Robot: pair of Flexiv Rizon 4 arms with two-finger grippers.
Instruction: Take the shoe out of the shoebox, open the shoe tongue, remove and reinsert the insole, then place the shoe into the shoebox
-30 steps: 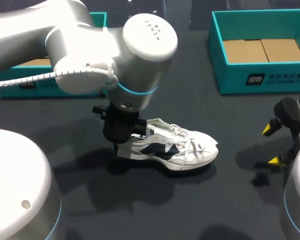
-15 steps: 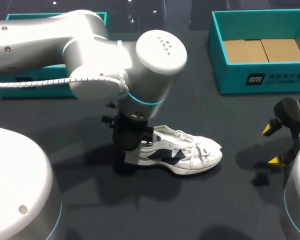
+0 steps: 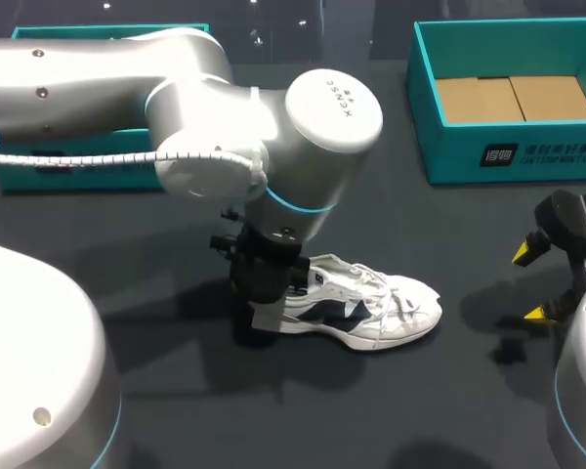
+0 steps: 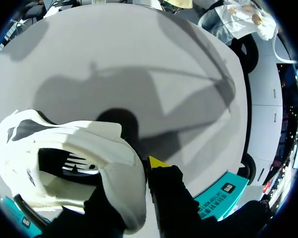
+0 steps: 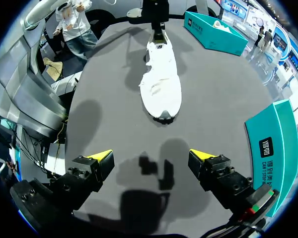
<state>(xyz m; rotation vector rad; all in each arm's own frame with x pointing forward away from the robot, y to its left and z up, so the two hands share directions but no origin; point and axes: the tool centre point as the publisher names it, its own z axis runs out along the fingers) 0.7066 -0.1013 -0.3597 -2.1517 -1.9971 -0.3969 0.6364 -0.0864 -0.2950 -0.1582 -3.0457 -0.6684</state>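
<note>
A white sneaker with dark navy patches [image 3: 371, 311] lies on its sole on the dark table, toe pointing right. My left gripper [image 3: 264, 308] comes down from above and is shut on the shoe's heel. In the left wrist view the heel collar [image 4: 121, 168] is pinched between the two fingers of that gripper [image 4: 141, 171], one yellow tip [image 4: 157, 161] showing outside the heel. My right gripper [image 3: 529, 283] stands open at the table's right edge, well clear of the toe. Its wrist view shows the shoe [image 5: 161, 84] lengthwise ahead of its open fingers [image 5: 151, 158].
A teal shoebox [image 3: 508, 156] with a bare cardboard floor stands open at the back right. A second teal box [image 3: 78, 171] at the back left is largely hidden behind my left arm. Bare table lies between the shoe and my right gripper.
My left arm has carried the shoe by its heel to the right and a little toward the front. The right arm has stayed where it was.
</note>
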